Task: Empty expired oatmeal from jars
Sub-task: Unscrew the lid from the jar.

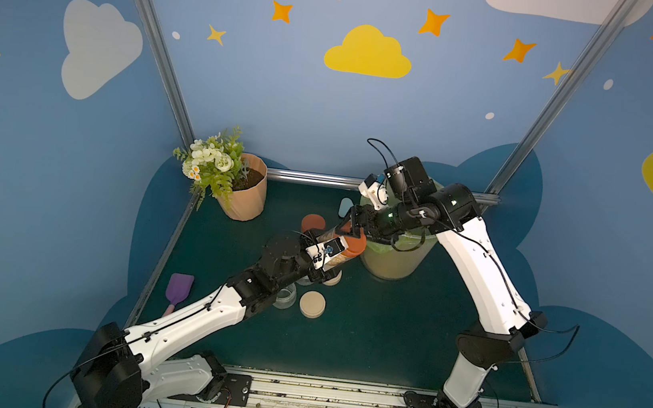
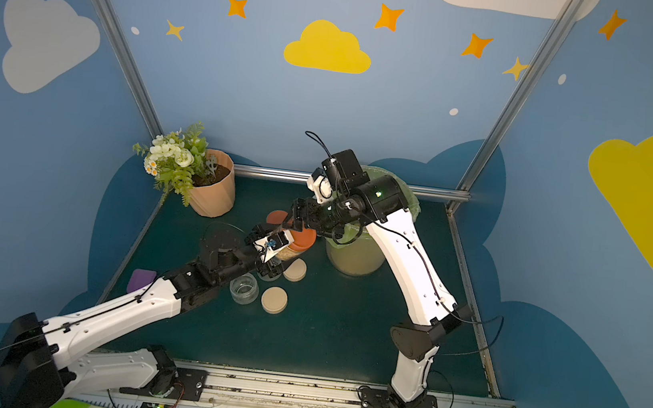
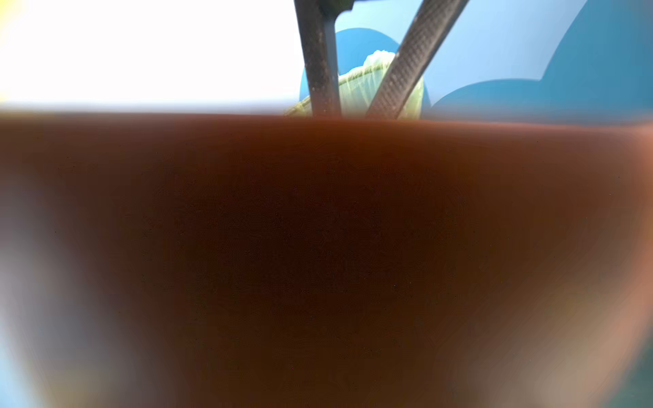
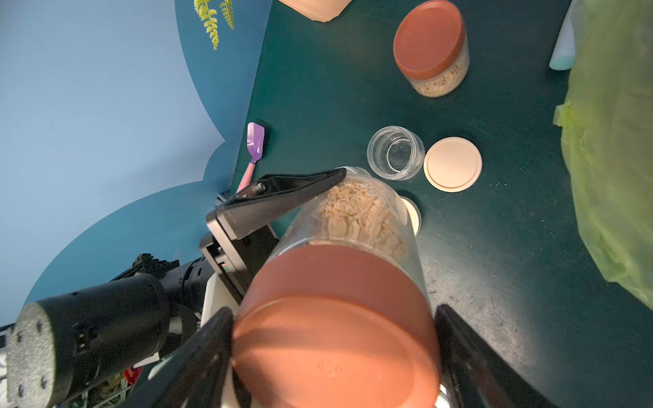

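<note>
A clear jar of oatmeal hangs tilted above the table beside the bin, with my left gripper shut on its glass body; one of its fingers lies along the wall. My right gripper is shut on this jar's rust-red lid, a finger pressed against each side. That lid fills the left wrist view and hides the left jaws. A second red-lidded jar with oatmeal stands behind. An open, empty jar stands near two beige lids.
The beige bin with its green liner stands just right of the held jar. A peach flowerpot sits at the back left, a purple spatula by the left edge, and a pale blue object left of the bin.
</note>
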Controlling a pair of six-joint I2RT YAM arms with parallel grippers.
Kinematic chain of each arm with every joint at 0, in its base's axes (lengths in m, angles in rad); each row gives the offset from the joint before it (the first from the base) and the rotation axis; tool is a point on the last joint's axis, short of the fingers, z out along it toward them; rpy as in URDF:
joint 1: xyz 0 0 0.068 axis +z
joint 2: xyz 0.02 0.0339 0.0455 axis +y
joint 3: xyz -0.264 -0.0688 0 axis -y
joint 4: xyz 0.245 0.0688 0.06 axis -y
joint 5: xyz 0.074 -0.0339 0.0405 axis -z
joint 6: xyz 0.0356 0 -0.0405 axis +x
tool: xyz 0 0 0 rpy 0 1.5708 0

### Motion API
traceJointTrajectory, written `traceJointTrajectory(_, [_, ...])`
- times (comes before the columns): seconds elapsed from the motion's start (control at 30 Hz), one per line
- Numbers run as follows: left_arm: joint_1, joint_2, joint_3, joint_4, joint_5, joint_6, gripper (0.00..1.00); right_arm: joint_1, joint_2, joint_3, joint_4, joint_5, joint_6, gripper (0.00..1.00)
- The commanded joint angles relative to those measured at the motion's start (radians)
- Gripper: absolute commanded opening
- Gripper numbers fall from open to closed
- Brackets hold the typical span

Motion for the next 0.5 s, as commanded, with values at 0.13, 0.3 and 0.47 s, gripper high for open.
traceJointTrajectory(0.13, [0.08, -0.08, 0.02, 0.282, 0.165, -0.27, 0.03, 0.042, 0.02, -0.042, -0.08, -0.116, -0.138, 0.81])
traceJointTrajectory(0.3, [0.105, -0.092, 0.013, 0.29, 0.197, -0.308, 0.03, 0.052, 0.027, -0.051, -0.086, -0.166, -0.222, 0.79])
traceJointTrajectory(0.47, [0.108, -0.093, 0.009, 0.293, 0.218, -0.325, 0.03, 0.061, 0.043, -0.024, -0.123, -0.164, -0.317, 0.79])
